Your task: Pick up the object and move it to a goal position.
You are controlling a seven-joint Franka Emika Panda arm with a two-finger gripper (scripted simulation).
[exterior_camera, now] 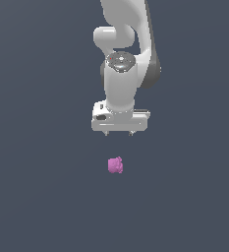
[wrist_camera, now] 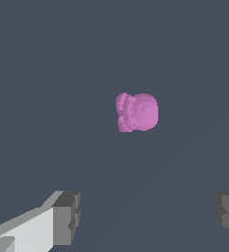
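So there's just one arm (exterior_camera: 130,44) here, white with a dark band at the elbow, coming down from the top center of the exterior view, and exactly one thing to grab: a single small magenta-pink object (exterior_camera: 115,165), lumpy and bumpy all over. It sits a bit below the middle of the exterior frame on a plain dark slate floor (exterior_camera: 37,197), almost straight under the gripper (exterior_camera: 118,134) but clearly apart from it, with a gap of floor showing between them. The gripper has two fingers, and you can only see their little dark tips poking out under the white hand in that shot. The wrist view is better: two grey fingers (wrist_camera: 67,216) down in the lower corners, one on each side, spread wide with nothing between them but floor, so the claw is fully apart and holding nothing. In that same view the object (wrist_camera: 137,112) is a little above center, much narrower than the spread between the fingers.
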